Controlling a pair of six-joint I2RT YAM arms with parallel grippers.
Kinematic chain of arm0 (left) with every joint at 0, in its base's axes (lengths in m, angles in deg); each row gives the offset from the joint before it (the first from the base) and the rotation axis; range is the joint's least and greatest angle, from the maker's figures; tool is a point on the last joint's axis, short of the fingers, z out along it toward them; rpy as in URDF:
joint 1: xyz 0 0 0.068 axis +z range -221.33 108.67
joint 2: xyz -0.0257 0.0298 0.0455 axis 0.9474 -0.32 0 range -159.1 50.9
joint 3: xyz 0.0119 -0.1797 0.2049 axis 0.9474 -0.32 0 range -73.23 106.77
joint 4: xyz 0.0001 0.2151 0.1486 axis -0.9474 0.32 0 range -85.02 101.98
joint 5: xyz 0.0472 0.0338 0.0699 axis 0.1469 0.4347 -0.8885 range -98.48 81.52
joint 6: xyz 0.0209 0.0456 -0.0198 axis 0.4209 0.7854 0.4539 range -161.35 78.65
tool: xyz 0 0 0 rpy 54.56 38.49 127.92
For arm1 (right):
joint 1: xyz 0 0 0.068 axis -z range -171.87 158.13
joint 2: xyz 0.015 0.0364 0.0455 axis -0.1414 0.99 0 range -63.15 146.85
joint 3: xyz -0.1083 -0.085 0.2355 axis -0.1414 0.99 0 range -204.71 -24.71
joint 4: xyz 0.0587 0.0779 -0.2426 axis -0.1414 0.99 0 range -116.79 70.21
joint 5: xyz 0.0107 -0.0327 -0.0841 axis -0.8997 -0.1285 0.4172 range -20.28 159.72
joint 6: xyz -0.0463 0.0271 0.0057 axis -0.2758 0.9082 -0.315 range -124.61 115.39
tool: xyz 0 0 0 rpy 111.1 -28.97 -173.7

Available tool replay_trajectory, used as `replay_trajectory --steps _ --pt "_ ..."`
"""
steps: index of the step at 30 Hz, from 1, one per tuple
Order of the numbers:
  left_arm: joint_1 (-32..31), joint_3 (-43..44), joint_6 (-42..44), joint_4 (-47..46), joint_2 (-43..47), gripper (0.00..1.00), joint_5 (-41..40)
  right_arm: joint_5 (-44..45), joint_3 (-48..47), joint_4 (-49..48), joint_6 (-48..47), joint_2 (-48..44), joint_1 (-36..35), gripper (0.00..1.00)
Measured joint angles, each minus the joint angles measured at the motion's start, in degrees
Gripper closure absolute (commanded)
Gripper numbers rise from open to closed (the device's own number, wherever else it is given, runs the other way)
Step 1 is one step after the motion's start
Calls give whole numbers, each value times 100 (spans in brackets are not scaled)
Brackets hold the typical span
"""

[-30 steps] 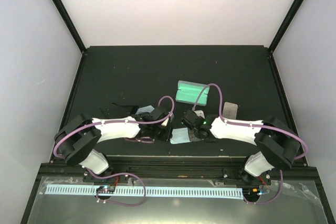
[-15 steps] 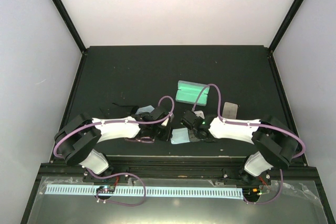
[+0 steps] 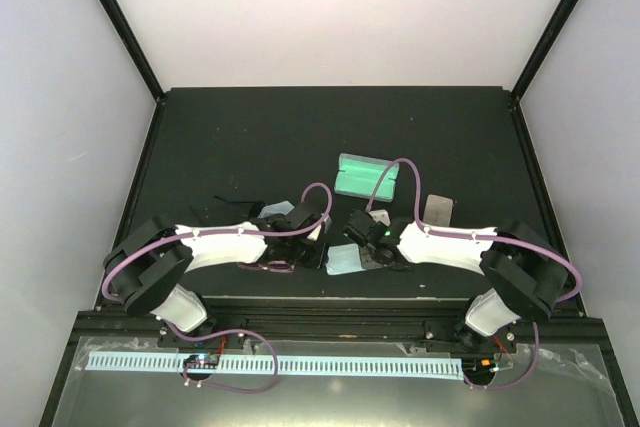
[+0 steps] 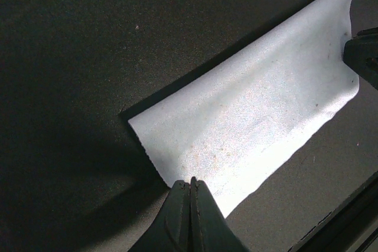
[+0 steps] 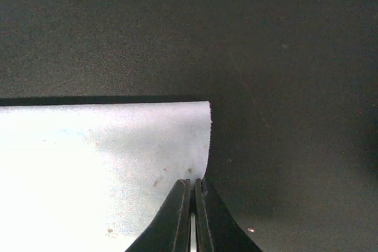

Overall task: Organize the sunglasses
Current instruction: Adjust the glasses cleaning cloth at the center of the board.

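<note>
Left of centre on the mat [image 3: 250,137]: black sunglasses [image 3: 228,209], long axis roughly crosswise, untouched.
Jaws of left gripper [image 4: 190,181] and right gripper [image 5: 192,182] both pinched shut on light blue cloth [image 3: 342,259] edges; glasses lie left of both, left arm [image 3: 215,242] nearer.

A dark matte table [image 3: 250,137] spans the booth. Near its middle lies a pale green oblong case [image 3: 356,175]. Right of it, apart, lies a smaller grey-beige case [image 3: 437,209]. By the front edge a light blue cloth [image 3: 343,259] lies folded over. A second cloth [image 3: 280,208] lies further left, with black sunglasses [image 3: 228,207] beside it, barely distinguishable against the dark top.
</note>
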Motion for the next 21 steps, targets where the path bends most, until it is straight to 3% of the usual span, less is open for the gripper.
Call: replay_trajectory --steps 9,13,21 --pt "0 0 0 0 0 99 0 -7 0 11 -4 0 0 92" --pt "0 0 0 0 0 98 7 -4 0 11 0 2 0 98" --pt "0 0 -2 -4 2 99 20 22 -2 44 22 -4 0 99"
